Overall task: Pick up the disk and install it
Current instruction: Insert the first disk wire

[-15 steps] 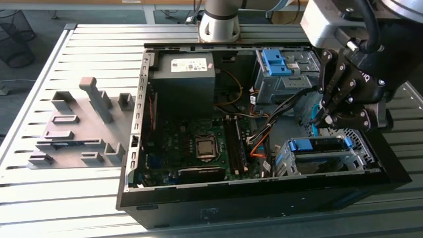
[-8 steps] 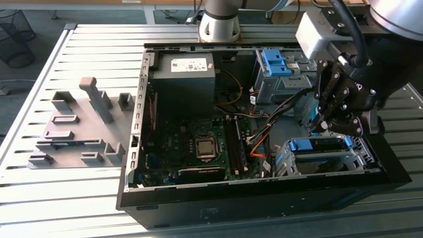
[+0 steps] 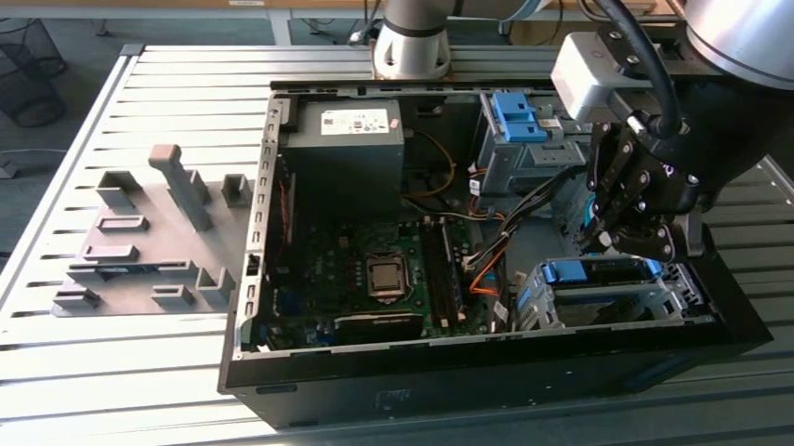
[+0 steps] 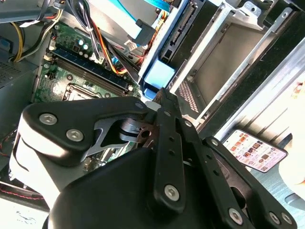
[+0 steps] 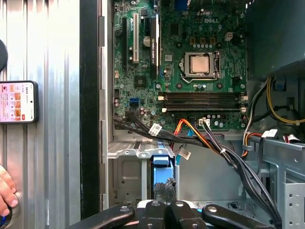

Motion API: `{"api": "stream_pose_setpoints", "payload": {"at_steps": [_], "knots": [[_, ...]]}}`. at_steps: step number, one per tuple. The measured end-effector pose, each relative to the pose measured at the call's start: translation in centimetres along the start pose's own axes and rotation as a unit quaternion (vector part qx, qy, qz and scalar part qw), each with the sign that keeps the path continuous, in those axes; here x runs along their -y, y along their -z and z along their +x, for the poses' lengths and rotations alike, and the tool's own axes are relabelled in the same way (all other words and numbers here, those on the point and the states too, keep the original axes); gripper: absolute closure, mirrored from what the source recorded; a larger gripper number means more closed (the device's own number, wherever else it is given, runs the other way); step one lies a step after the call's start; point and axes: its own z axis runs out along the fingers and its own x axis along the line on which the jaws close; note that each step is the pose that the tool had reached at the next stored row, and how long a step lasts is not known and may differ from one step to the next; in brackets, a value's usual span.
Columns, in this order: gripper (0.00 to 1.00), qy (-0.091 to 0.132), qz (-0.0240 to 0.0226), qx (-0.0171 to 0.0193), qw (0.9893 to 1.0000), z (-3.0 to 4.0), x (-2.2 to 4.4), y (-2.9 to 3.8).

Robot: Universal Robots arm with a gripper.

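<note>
The robot's hand (image 3: pixel 630 243) hangs inside the open computer case (image 3: pixel 372 372) on the slatted tabletop (image 3: pixel 125 372), just above the metal drive cage (image 3: pixel 608 302) at the case's front corner, on the exterior view's right. The disk (image 3: pixel 604 270), in its blue bracket, sits upright in that cage, directly under the hand; the hand is shut. A phone (image 5: pixel 17 102) lies on the tabletop beside the case.

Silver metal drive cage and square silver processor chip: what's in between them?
In the first wrist view, long black memory slots and a bundle of orange and black cables lie between the chip and the cage.
</note>
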Motion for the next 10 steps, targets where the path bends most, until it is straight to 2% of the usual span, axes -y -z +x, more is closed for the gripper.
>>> {"api": "stream_pose_setpoints", "payload": {"at_steps": [10], "knots": [[0.89, 0.0, 0.0, -0.0001, 1.0, 0.0, 0.06, -0.06]]}}
